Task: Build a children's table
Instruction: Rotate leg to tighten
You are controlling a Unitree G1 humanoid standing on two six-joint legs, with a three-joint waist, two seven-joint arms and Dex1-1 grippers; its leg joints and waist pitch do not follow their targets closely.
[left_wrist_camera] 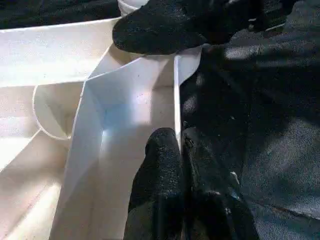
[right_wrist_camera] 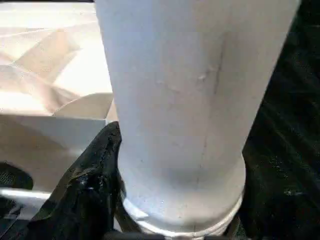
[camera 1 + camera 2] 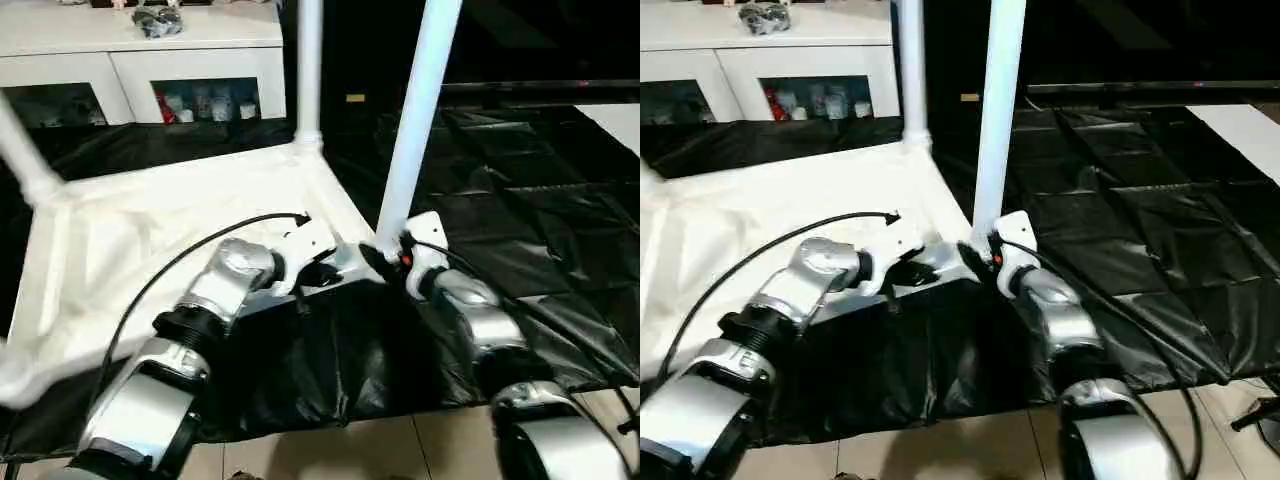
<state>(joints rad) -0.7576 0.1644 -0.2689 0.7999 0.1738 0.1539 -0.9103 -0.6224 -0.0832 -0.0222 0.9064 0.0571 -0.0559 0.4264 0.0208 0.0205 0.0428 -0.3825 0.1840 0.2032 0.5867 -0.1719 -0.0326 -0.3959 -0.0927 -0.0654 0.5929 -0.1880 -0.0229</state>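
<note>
White plastic took up most of my view: the top lay upside down on a black sheet, rim and corner sockets facing up. My left gripper reached in low over the near edge, forearm angled forward and to the right, its two fingers pressed close on the thin rim wall near the right-hand corner. My right gripper came in from the right, wrist bent inward, its black fingers hugging the base of the near leg where it met the corner socket; that leg stood slightly tilted. A second leg stood in the far right corner, and another leg leaned out at the far left corner. Right of the top I had open sheet, creased and glossy; the near edge gave onto pale floor tiles. Behind stood a white cabinet with glass doors. Legs were smooth tubes, the underside ribbed with angled walls.
</note>
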